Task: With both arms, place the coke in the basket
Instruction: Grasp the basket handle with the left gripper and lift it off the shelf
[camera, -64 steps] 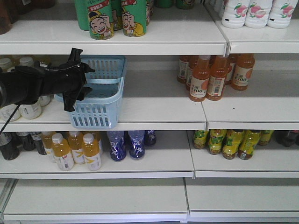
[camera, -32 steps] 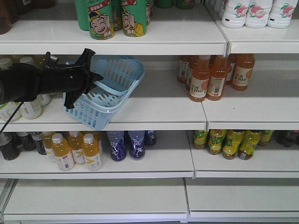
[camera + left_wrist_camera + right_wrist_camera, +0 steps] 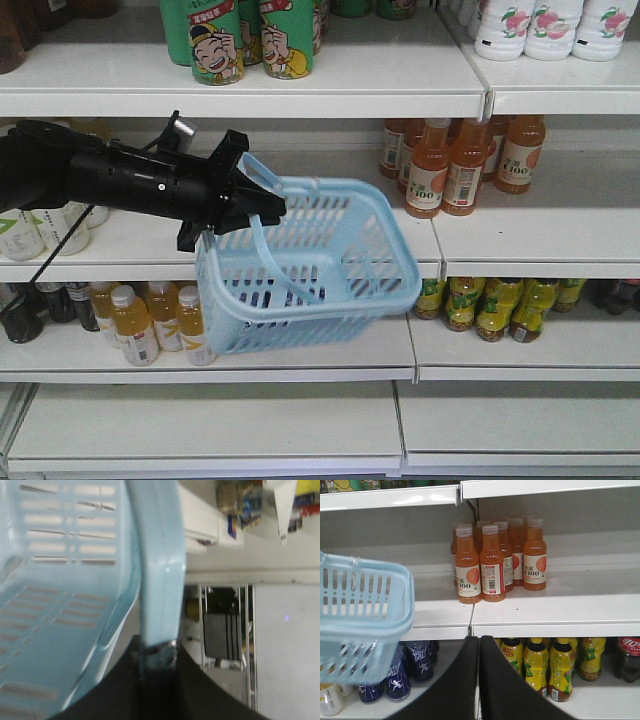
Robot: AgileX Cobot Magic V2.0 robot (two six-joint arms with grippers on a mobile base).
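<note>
Left gripper (image 3: 243, 207) clamped on the basket (image 3: 385, 250) handle. The basket hangs tilted in the air, in front of the middle shelf (image 3: 500, 245), left of the orange juice bottles (image 3: 450, 165). Right gripper (image 3: 479, 642) jaws pressed together.

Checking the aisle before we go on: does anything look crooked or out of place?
The light blue slotted plastic basket hangs tilted in front of the white shelves, pinched by the black left gripper, resting on no shelf. The orange bottles stand upright; nothing spilled.
</note>
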